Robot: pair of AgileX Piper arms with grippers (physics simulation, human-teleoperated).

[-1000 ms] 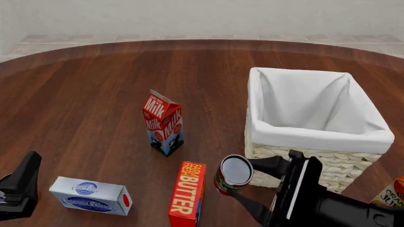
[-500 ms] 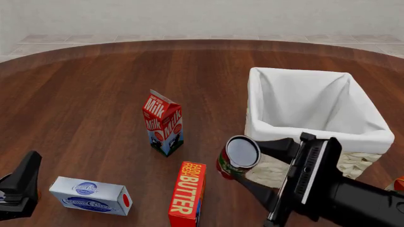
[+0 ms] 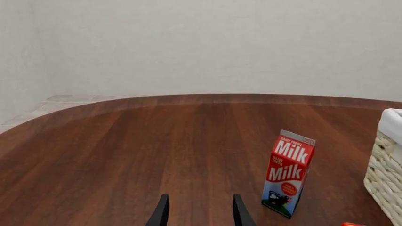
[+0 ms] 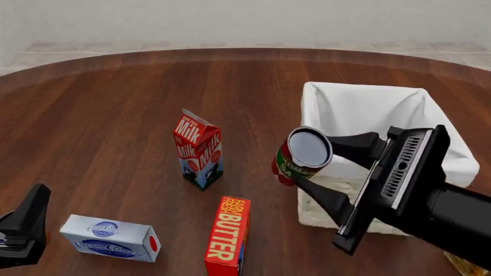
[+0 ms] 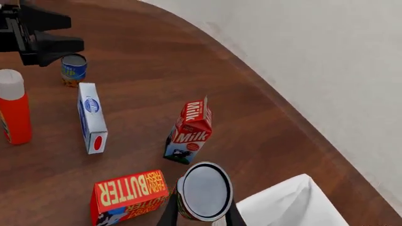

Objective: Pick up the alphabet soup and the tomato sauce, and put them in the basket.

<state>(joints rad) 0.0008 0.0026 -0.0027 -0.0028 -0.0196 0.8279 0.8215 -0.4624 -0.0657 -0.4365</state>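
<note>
I have the tomato sauce [image 4: 304, 155] pinched between the fingers of my right gripper [image 4: 326, 162], one finger on each side of the can, and I carry it tipped over so its grey top faces back toward the front camera; held that way the fingers cross the round body, which I judge gives the surest hold. The can hangs in the air at the near left corner of the basket [image 4: 452, 150], just outside the rim and above it, so that a short move across would bring it over the white lining before I let go. The alphabet soup [image 5: 73, 69] stands upright far off on the left side of the table, beyond the white box [image 5: 91, 117] and near the red bottle [image 5: 14, 112], right by my left gripper [image 3: 198, 214]. That gripper is empty with its fingers parted a moderate way and low over the wood, placed there, I think, to take the soup next. The milk carton [image 4: 199, 149] and the butter box [image 4: 229, 237] stand between the two cans, so neither blocks the drop.
</note>
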